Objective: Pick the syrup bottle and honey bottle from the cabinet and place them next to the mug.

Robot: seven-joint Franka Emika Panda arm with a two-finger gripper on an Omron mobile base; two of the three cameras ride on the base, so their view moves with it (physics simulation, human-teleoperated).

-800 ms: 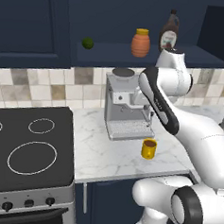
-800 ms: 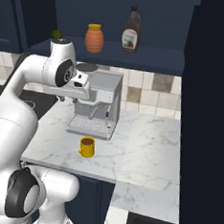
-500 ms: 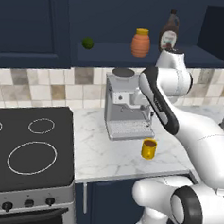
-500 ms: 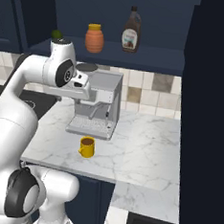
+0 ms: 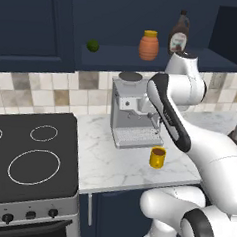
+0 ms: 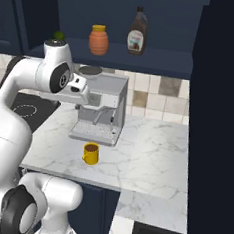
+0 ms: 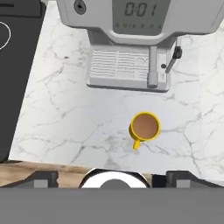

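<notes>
While the arm is folded high above the counter (image 5: 112, 160), the hand camera looks straight down on the marble, and the two dark fingertips (image 7: 43, 178) appear only as blurred stubs at the bottom edge — whether they stand wide or narrow cannot be told from this. Nothing is seen between them.

The mug (image 7: 145, 127) stands on the counter just ahead of the fingers, a little to the right of their middle, with its handle turned toward them. It is yellow and filled with something brown. Farther ahead of the fingers, beyond the mug, is the coffee machine (image 7: 133, 39), with its drip tray near the mug but not touching it. The stove (image 5: 27, 159) lies off to the left side.

The syrup bottle (image 5: 179, 33) and the honey bottle (image 5: 148, 45) are both upright on the open shelf of the cabinet (image 5: 32, 24) — well above the fingers and far apart from them. The two bottles stand near each other without touching, the honey bottle to the left. A small green fruit (image 5: 92, 45) sits on the same shelf, farther left.

In the right base view the mug (image 6: 90, 153) is in front of the machine (image 6: 100, 107).
</notes>
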